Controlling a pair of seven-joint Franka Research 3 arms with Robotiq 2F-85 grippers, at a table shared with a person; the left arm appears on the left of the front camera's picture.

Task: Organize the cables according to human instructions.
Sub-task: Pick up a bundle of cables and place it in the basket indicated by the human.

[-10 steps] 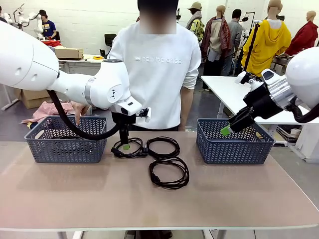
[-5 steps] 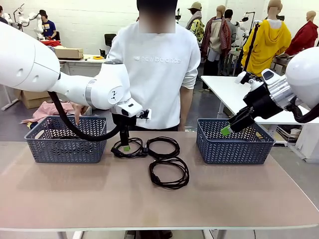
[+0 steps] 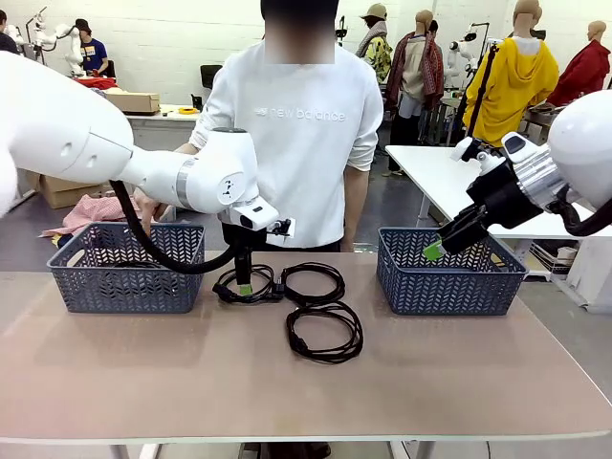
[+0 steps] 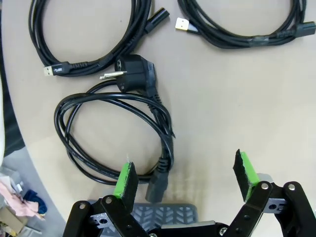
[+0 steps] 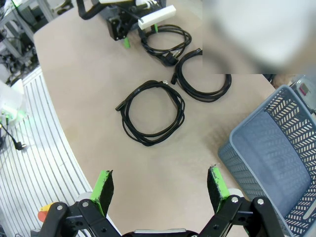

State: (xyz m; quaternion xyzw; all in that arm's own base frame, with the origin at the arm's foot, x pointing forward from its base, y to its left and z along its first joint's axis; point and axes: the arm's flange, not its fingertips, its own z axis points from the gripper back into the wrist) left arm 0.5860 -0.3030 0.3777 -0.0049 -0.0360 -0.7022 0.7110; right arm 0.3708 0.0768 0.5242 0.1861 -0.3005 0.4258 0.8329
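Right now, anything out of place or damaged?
Nothing stands out. Three coiled cables lie flat on the table between the left basket and right basket, both upright; left pincer open at the leftmost coil.

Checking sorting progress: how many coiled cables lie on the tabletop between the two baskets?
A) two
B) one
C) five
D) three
D: the power cord below the open left gripper, a second coiled cable and a third coiled cable lie on the table.

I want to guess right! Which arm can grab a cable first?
Left. The left gripper hangs open just above a coiled cable on the table. The right gripper is also open, but it is off by the basket, apart from the cables.
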